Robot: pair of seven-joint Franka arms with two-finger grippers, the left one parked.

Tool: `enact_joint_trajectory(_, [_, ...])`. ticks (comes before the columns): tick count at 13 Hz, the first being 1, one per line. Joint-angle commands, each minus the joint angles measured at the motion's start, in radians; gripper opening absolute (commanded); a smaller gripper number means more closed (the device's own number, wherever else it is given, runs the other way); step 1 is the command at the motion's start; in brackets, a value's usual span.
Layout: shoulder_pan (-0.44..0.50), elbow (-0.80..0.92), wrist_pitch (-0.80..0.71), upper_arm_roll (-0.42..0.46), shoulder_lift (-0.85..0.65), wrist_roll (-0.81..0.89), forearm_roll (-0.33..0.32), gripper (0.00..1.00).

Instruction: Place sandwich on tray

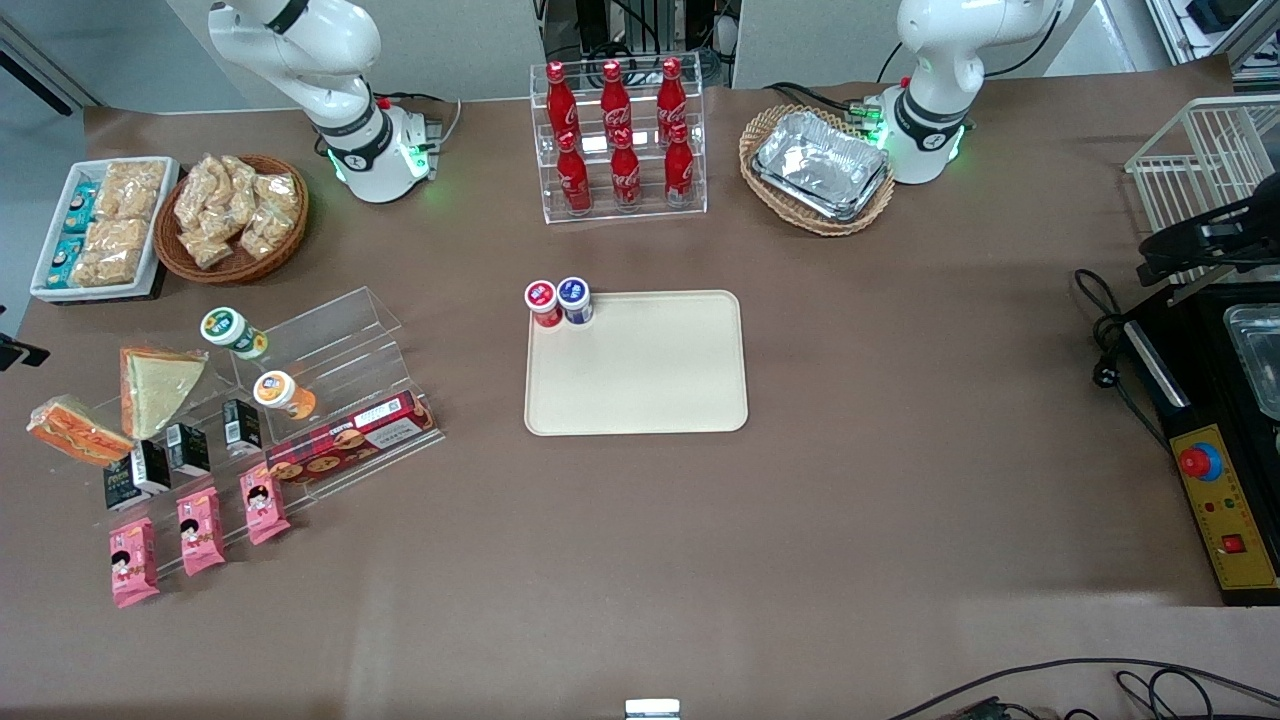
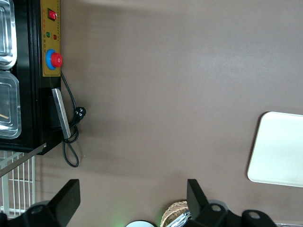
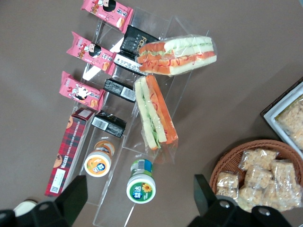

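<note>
Front view, working arm's end of the table: three pink packets (image 1: 190, 530) lie nearest the camera along a clear stand (image 1: 330, 330). Just above them on the stand rests the sandwich (image 1: 78, 430), wrapped, its orange-red filling showing, beside a second, pale sandwich (image 1: 155, 385). The tray (image 1: 640, 390) sits bare at mid-table, well apart from the sandwich, with a red-lidded jar (image 1: 542, 303) and a blue-lidded jar (image 1: 575, 300) at its far corner. Farther off stands a rack of red bottles (image 1: 620, 140). In the right wrist view the gripper (image 3: 138, 187) hangs above the stand, spread wide and holding nothing, clear of the sandwich (image 3: 177, 54).
</note>
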Motion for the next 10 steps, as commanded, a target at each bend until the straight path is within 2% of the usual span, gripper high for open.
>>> enact_joint_trajectory(1, [-0.043, 0.017, 0.000, -0.001, 0.025, -0.234, 0.023, 1.00])
enact_joint_trajectory(2, [-0.049, 0.017, 0.003, -0.002, 0.034, -0.392, 0.012, 1.00])
enact_joint_trajectory(4, [-0.089, 0.012, 0.035, 0.001, 0.047, -0.551, 0.000, 1.00])
enact_joint_trajectory(6, [-0.086, 0.012, 0.055, 0.002, 0.057, -0.733, -0.041, 1.00])
enact_joint_trajectory(10, [-0.091, -0.027, 0.155, 0.004, 0.070, -1.091, -0.051, 1.00])
